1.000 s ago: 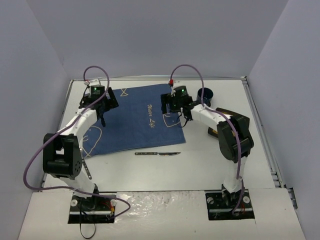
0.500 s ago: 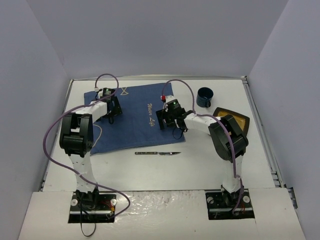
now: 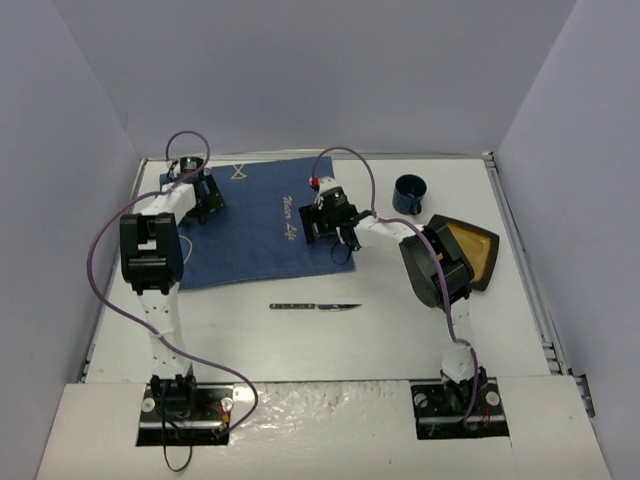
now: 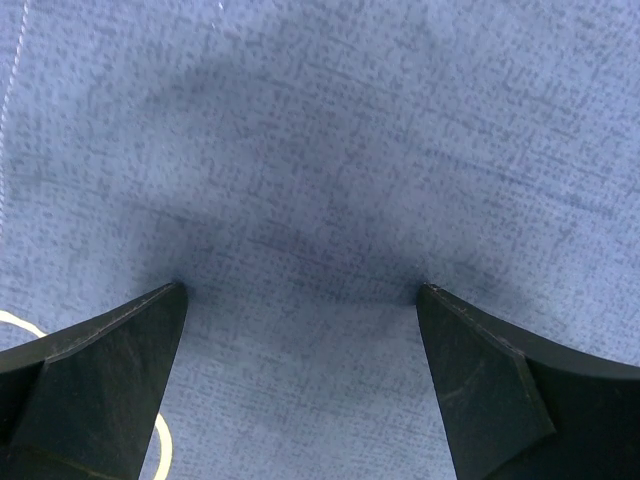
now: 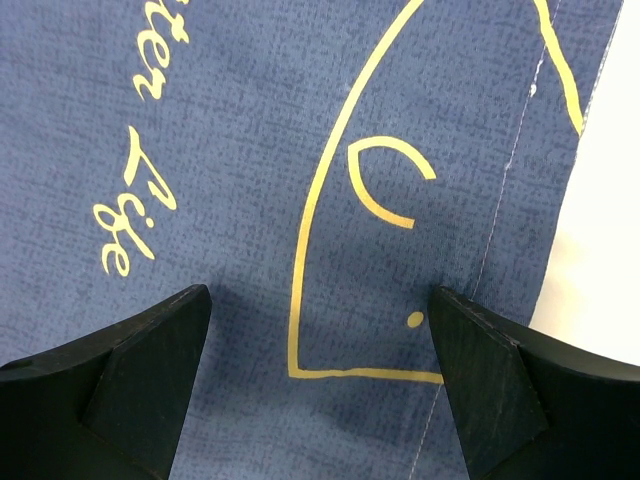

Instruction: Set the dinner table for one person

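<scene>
We log left gripper (image 4: 300, 292) and right gripper (image 5: 320, 290), both released and empty, over the cloth (image 3: 255, 240) on the table (image 3: 350, 345); knife (image 3: 315, 307) near.

Both arms extended, jaws wide.
The left arm (image 3: 150, 255) reaches to the far left, with the left gripper (image 4: 300, 290) facing down, fingers spread. The right arm (image 3: 432, 268) bends inward to the middle, and the right gripper (image 5: 320, 290) also faces down, fingers apart.
</scene>
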`<action>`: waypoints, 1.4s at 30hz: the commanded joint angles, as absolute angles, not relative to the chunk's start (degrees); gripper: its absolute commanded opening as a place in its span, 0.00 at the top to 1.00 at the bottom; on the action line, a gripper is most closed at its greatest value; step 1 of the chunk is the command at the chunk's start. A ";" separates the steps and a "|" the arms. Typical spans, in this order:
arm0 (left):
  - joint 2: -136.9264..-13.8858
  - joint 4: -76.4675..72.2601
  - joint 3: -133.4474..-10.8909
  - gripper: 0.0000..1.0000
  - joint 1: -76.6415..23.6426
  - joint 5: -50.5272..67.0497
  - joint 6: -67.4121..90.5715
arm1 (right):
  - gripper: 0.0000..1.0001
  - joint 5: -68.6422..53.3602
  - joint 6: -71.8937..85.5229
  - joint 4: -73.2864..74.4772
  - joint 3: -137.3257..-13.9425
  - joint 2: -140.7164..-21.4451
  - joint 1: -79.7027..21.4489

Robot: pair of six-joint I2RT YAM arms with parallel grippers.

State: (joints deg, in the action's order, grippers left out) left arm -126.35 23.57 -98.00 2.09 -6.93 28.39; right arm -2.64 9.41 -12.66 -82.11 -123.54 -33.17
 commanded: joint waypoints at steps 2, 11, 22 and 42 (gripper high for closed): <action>-130.32 29.90 -105.17 0.03 5.88 -6.08 21.53 | 0.14 -6.54 12.69 -9.40 -85.94 -126.88 -33.66; -133.57 31.96 -110.39 0.03 7.73 -4.93 15.42 | 0.15 -8.44 17.40 -7.23 -87.55 -128.42 -35.24; -128.72 29.10 -107.33 0.03 8.26 -3.41 13.65 | 0.16 -5.03 20.66 -5.78 -83.86 -125.04 -38.76; -114.58 25.74 -88.50 0.03 8.17 -5.94 20.63 | 0.16 -0.18 14.30 -5.61 -78.18 -114.95 -38.23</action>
State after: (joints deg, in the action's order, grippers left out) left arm -111.19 23.61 -88.11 7.86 -4.57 18.15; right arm -1.68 14.86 -4.95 -80.49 -118.81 -38.35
